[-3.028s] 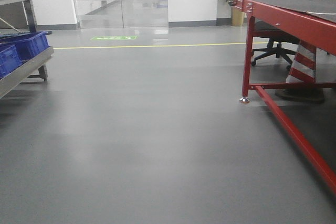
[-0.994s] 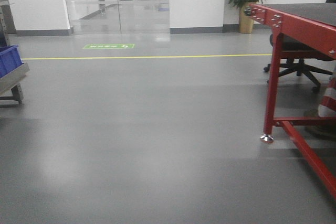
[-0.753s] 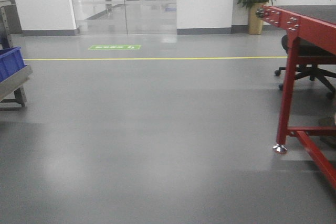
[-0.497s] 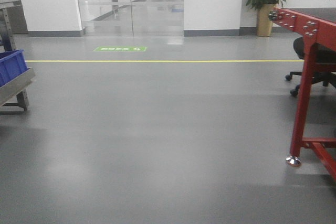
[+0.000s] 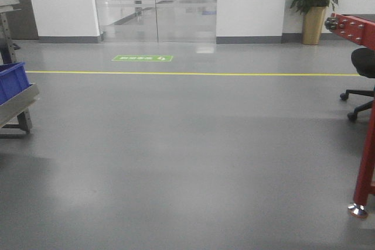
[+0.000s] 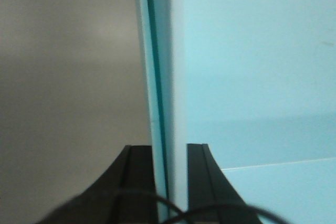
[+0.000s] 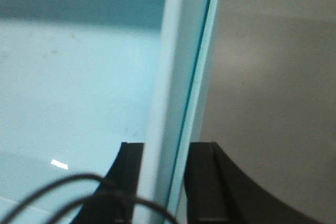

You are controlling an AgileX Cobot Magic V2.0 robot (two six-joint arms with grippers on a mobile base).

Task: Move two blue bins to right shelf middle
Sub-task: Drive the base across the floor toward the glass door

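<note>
**A:** What does the left gripper (image 6: 170, 182) have?

**B:** Its black fingers are pinched narrow on the upright wall of the pale light-blue smooth plastic bin (image 6: 252, 77), and the bin's hollow lies to its right. A dark seam in that wall hints at two bins nested, but I cannot tell.

**A:** And the right gripper (image 7: 168, 182)?

**B:** Mirrored. It is clamped on a wall with the hollow to its left, so the load seems to hang between both arms.

**A:** The shelf?

**B:** Only a grey metal shelf (image 5: 20, 100) holding a dark blue crate (image 5: 10, 80) shows, at the far left. The target right shelf is not in view.
</note>
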